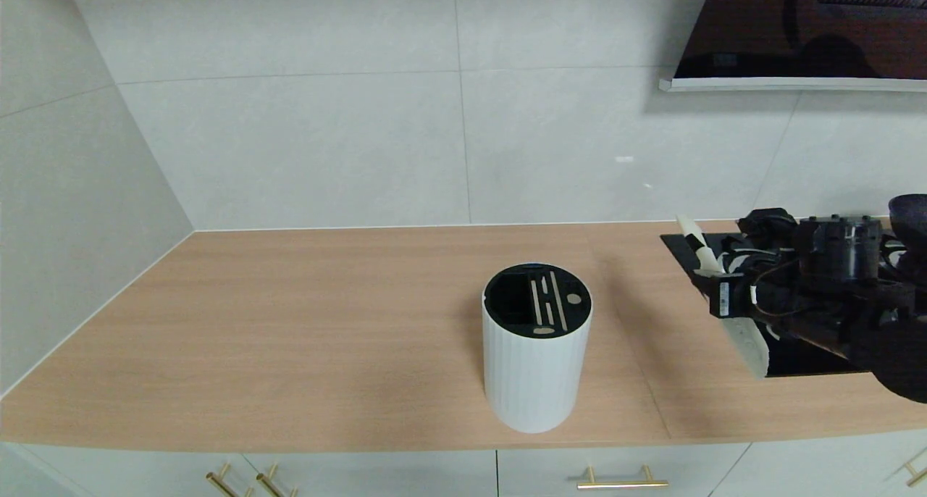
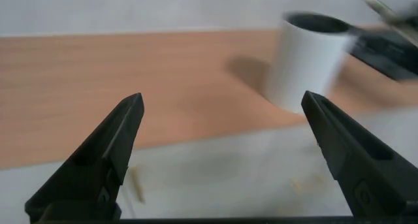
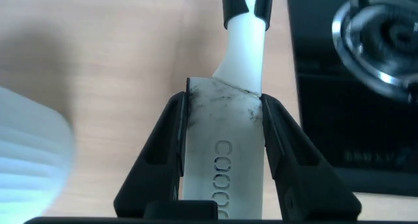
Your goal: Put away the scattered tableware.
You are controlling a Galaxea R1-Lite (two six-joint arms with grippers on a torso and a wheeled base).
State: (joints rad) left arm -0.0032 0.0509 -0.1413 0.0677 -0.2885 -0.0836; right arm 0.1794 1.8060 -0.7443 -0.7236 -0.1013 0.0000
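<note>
Right wrist view, right pincer [image 3: 224,101] clamping white smudged knife [image 3: 225,142], left pincer [image 2: 222,100] spread apart.

A wooden countertop [image 1: 326,323] meets grey tiled walls [image 1: 304,120], with white gold-handled cabinets [image 1: 615,475] below.

The wooden counter [image 1: 326,323] was long and light brown. A tall white holder [image 1: 534,366] with a black top full of slots stood upright on it, near the front edge. A flat black stove top [image 1: 804,358] sat at its right end.
</note>
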